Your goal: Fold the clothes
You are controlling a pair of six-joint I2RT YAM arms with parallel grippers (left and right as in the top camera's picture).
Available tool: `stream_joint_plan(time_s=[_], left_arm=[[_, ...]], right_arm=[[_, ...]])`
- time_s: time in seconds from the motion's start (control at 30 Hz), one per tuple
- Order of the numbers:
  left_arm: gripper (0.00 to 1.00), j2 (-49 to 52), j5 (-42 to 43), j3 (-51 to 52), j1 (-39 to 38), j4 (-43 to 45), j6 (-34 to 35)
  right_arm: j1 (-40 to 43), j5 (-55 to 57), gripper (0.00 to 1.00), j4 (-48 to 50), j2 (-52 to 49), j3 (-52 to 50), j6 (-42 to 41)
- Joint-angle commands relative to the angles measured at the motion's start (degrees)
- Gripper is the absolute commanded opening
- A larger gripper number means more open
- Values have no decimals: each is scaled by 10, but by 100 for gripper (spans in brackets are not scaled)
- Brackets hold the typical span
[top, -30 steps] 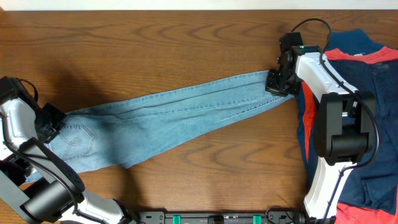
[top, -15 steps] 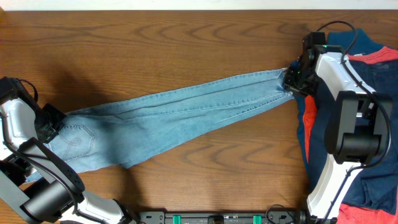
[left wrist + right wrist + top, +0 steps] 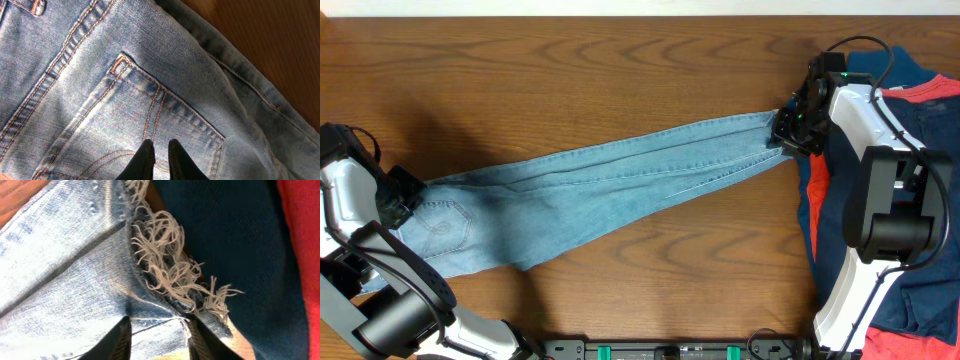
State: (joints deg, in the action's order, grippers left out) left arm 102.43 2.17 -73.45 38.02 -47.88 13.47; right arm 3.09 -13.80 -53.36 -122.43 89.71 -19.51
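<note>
At right gripper [image 3: 159, 330], jeans [image 3: 600, 185], frayed hem between fingers [image 3: 120, 339]

Reads to me as a robotics lab bench, not a home or shop. What I go by on my feeds: two robot arms, left arm [image 3: 340, 195] & right arm [image 3: 855, 115], rise from the near edge of a wood-grain table [image 3: 620, 60]. A black base rail [image 3: 670, 351] w/ green connectors runs between them, and there's exposed cable [image 3: 865, 42] on the right arm. Clothes lie straight on the tabletop: jeans [image 3: 620, 180] spread out, and navy & red garments [image 3: 930, 130] heaped at the right edge.
</note>
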Motion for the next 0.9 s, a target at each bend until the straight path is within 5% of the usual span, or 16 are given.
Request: stream_joint_plan(time_s=[0.0,0.3,0.57,0.87], left_arm=[[14,-13,-9,-9,-2,0,-4],[14,-13,-9,-9,-2,0,-4],[15,-13,-9,-9,-2,-1,-4],[15,-13,-9,-9,-2,-1,-4]], right_arm=[[-4,-10,39,-1,0,2,9],[-8,-5,2,11,0,-11,-2],[-2,-77,1,-46,31,3,3],[-2,-10,1,-117,129,3,3]])
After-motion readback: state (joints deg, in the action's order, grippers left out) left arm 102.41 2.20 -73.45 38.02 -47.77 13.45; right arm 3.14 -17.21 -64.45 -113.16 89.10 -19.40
